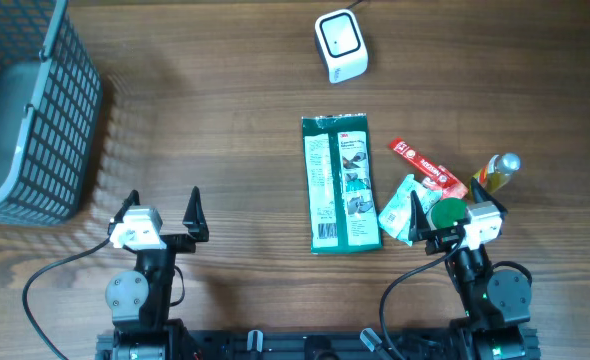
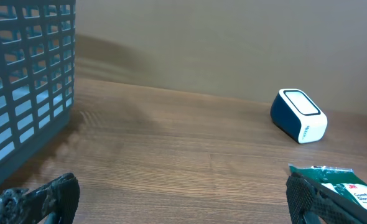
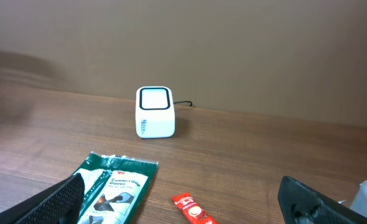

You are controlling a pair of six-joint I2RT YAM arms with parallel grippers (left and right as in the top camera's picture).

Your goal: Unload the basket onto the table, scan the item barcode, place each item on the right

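1. While both arms are raised at the near edge of the table, the right gripper (image 1: 437, 214) has its jaws spread wide with nothing between them, and the left gripper (image 1: 161, 212) is likewise wide open and empty.

2. Just ahead of the right jaws lie small items: a teal pouch (image 1: 399, 210), a green cap (image 1: 447, 213), a red sachet (image 1: 427, 166) and a small bottle (image 1: 498, 172), all crowded together.

3. Further to that gripper's left lies the green glove packet (image 1: 342, 182), flat on the wood, its long axis running away from the robot toward the far edge. Its barcode seems to be at the near end, though the print is too small to be sure.

4. My judgement: the right arm is clearly nearer the packet; the left gripper is well apart from it, with bare wood between.

5. Beyond the packet's far end, slightly right of its line, stands the white scanner (image 1: 340, 44), its window angled toward the robot.

6. Far left, near the left arm, sits the grey basket (image 1: 35, 130).
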